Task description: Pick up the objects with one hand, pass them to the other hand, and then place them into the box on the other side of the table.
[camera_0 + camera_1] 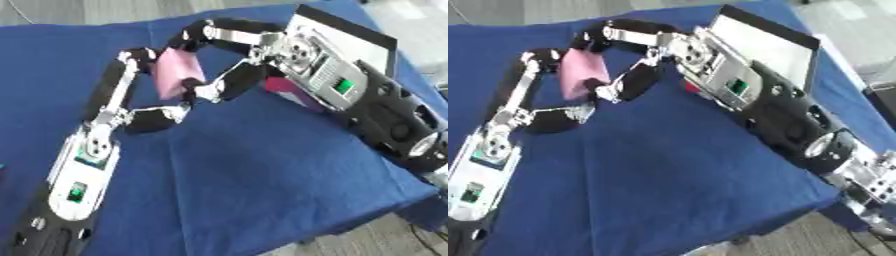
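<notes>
left eye view: mid-handover, looks like. soft-looking pink rectangular block [178, 74] up off the blue tablecloth [262, 180], caught between both hands. left hand [131, 107] curled on it, fingers running up the block's far-left edge, thumb tucked under its bottom corner. right hand [241, 55] coming in from the other side, fingers arched over the block's top, thumb pressing near its lower right edge. so both closed on the same block right now. something magenta [282, 85] peeking out just under the right palm, can't tell what.

right eye view: same pinch, clearer look at the white open box with dark rim [767, 45] sitting right behind the right wrist, so probably the drop spot. block [584, 74] well short of it.

to do this bit well: probably best to get the right hand's thumb and fingers settled on opposite faces before the left lets go. then peel the left fingers straight away sideways, no dragging the block along. then swing right, back toward the box.
</notes>
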Robot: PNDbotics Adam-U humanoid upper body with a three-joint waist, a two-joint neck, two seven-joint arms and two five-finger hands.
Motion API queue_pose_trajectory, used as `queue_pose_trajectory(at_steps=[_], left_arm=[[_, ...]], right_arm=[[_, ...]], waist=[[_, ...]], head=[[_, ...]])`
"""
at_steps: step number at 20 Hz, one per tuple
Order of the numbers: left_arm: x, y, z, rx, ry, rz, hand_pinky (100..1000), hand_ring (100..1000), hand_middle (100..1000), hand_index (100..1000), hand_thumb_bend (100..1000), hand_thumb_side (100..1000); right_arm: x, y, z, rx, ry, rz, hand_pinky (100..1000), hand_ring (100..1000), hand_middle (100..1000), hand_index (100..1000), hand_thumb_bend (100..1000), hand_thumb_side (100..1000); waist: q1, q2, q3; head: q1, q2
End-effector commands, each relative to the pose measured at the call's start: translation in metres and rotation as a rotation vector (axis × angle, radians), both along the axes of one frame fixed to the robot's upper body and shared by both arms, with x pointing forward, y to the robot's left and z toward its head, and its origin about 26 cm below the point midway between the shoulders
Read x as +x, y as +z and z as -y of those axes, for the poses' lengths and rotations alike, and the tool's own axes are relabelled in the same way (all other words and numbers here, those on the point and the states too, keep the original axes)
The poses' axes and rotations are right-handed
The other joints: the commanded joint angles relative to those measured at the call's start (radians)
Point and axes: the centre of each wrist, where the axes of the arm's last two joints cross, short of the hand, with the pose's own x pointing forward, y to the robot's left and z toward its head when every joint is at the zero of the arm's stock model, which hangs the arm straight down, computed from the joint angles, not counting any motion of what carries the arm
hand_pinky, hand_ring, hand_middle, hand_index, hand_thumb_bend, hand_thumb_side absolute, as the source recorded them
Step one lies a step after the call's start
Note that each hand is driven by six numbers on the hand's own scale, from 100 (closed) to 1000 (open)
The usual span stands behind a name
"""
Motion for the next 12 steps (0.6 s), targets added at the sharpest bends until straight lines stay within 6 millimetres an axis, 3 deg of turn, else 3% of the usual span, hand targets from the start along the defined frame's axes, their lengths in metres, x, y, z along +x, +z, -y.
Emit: queue_pose_trajectory(at_steps=[1,5,7,9,11,12], left_arm=[[-0.0041,0.0099,0.0067,-0.032,-0.016,0.026,713,759,534,617,191,196],[-0.0045,0.0099,0.0071,-0.048,-0.018,0.027,712,758,534,623,237,206],[-0.0044,0.0096,0.0071,-0.05,-0.018,0.027,713,762,545,654,389,215],[-0.0039,0.0094,0.0067,-0.045,-0.013,0.03,727,785,589,760,662,300],[-0.0032,0.0096,0.0062,-0.022,-0.002,0.039,743,815,628,822,800,333],[-0.0031,0.0098,0.0061,-0.005,0.002,0.045,749,827,642,833,823,333]], right_arm=[[-0.0025,0.0095,0.0026,0.001,0.003,0.032,916,792,685,702,100,152],[-0.0023,0.009,0.0029,-0.007,0.015,0.031,915,785,672,693,100,110],[-0.0023,0.0091,0.0031,-0.008,0.02,0.027,915,785,666,692,100,100],[-0.0028,0.0103,0.0034,-0.004,0.025,0.022,914,784,662,691,100,100],[-0.004,0.0124,0.0034,0.0,0.031,0.018,913,781,658,690,100,100],[-0.0047,0.0134,0.0033,0.001,0.034,0.016,913,781,656,689,100,100]], waist=[[-0.011,0.001,0.0],[-0.011,0.001,0.0],[-0.011,0.001,0.001],[-0.011,0.0,0.001],[-0.01,-0.001,0.0],[-0.01,-0.001,0.0]], head=[[-0.006,0.006],[-0.008,0.006],[-0.008,0.006],[-0.008,0.006],[-0.009,0.006],[-0.01,0.006]])
